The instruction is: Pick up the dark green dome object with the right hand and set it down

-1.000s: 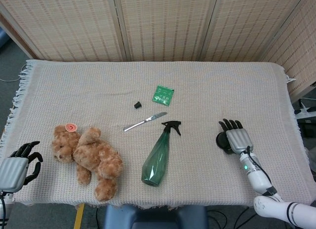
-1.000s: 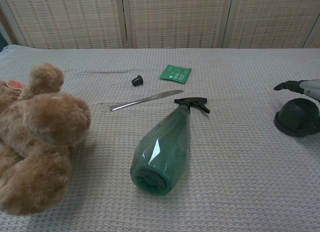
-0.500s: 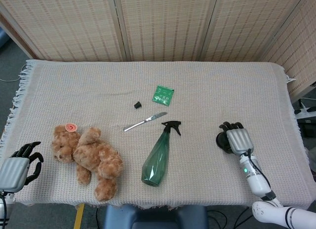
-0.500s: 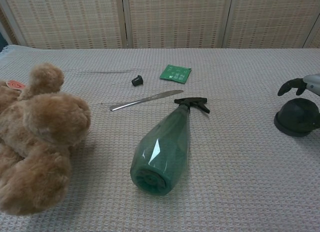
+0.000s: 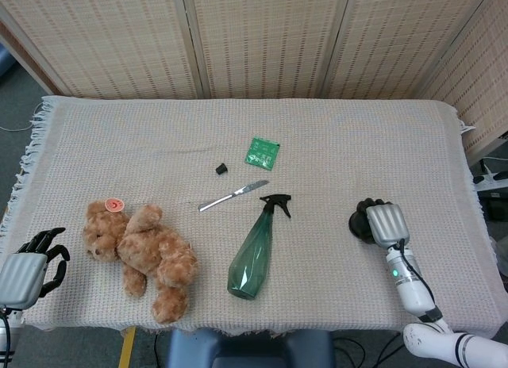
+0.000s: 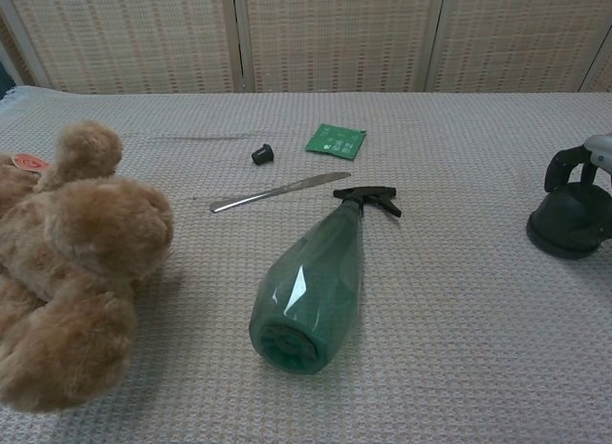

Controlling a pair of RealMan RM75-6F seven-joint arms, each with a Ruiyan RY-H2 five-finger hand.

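The silver right hand [image 5: 378, 222] hung over the dark green dome object [image 6: 571, 221] resting on the woven cloth [image 5: 333, 138] at its right side, black fingers [image 6: 568, 162] curled down around it for a grasp, though a firm grip could not be told

Woven matt tablecloth [image 5: 381, 138]; plush teddy bear [image 5: 143, 253]; glossy translucent plastic spray bottle [image 5: 254, 253].

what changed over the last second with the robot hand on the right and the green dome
The right robot hand curled its fingers down over the dark green dome, which still sits on the cloth. The left robot hand, teddy bear, spray bottle and knife stayed put.
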